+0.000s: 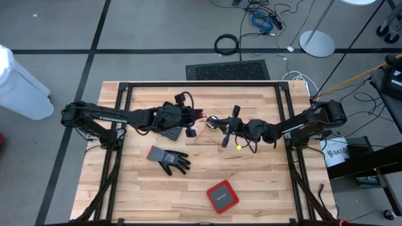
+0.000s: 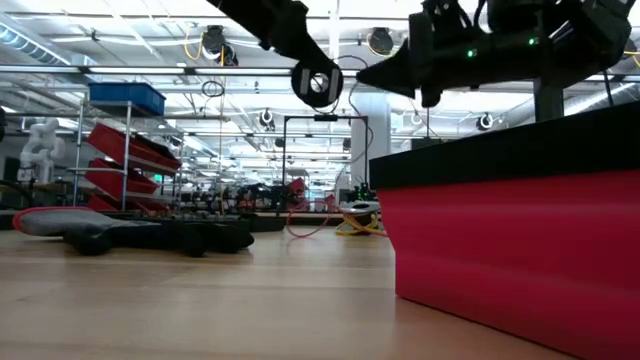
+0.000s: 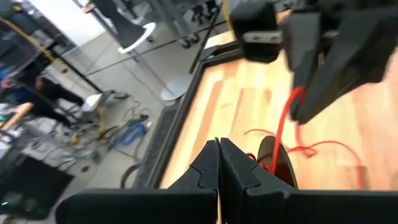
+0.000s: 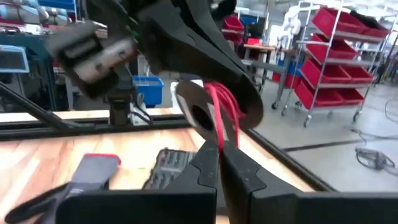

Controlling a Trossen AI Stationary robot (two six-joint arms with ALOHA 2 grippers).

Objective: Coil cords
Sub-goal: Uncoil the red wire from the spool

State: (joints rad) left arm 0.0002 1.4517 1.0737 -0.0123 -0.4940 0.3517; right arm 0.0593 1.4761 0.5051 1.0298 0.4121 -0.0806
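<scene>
Above the middle of the wooden table [image 1: 251, 182], the left gripper [image 3: 219, 163] and right gripper [image 4: 219, 155] meet tip to tip, both clamped shut on the red cord [image 4: 221, 106], whose looped strands run between them; the yellow cord [image 1: 239, 147] lies on the boards just beside the right gripper, the nearer arm

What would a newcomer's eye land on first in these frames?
Both grippers meet over the table's middle: the left gripper and the right gripper, both shut, work the red cord between them. Nearer the front lie a grey glove and a red box.
</scene>
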